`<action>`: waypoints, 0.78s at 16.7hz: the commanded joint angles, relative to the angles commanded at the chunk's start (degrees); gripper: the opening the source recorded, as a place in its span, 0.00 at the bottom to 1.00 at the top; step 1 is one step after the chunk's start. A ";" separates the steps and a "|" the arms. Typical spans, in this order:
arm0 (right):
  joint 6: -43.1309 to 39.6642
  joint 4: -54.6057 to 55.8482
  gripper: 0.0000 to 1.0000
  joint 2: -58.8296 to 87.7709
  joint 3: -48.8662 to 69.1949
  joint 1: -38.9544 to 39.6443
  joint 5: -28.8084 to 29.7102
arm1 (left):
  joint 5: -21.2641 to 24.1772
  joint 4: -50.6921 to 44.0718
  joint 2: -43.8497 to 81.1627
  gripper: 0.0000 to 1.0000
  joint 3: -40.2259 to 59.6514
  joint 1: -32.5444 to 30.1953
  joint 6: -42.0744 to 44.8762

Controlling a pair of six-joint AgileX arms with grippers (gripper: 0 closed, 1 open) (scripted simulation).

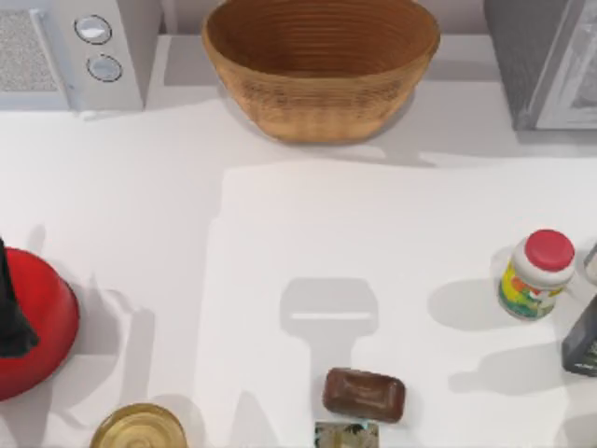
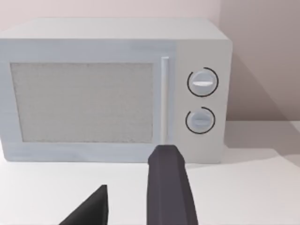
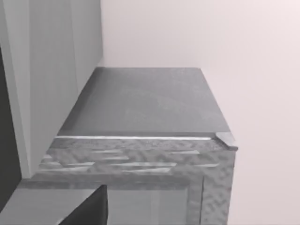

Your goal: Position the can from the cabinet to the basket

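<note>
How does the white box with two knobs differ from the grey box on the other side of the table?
The white appliance stands at the table's back left; the cabinet stands at the back right. The appliance has a plain white body, the cabinet a speckled grey one. The appliance carries two round knobs beside its mesh-look door; the cabinet shows none. Both are box-shaped, with doors shut.

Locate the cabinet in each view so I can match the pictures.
Top view: the cabinet fills the top right corner, right of the basket.
Right wrist view: the cabinet is seen close up, with its flat grey top and speckled body against the pale wall.
Left wrist view: this camera faces the white appliance with two round knobs instead.
Shared landmark: the same white appliance sits in the top view's top left corner.
</note>
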 joint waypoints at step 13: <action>-0.31 -1.66 1.00 0.59 1.90 29.45 29.53 | 0.00 0.00 0.00 1.00 0.00 0.00 0.00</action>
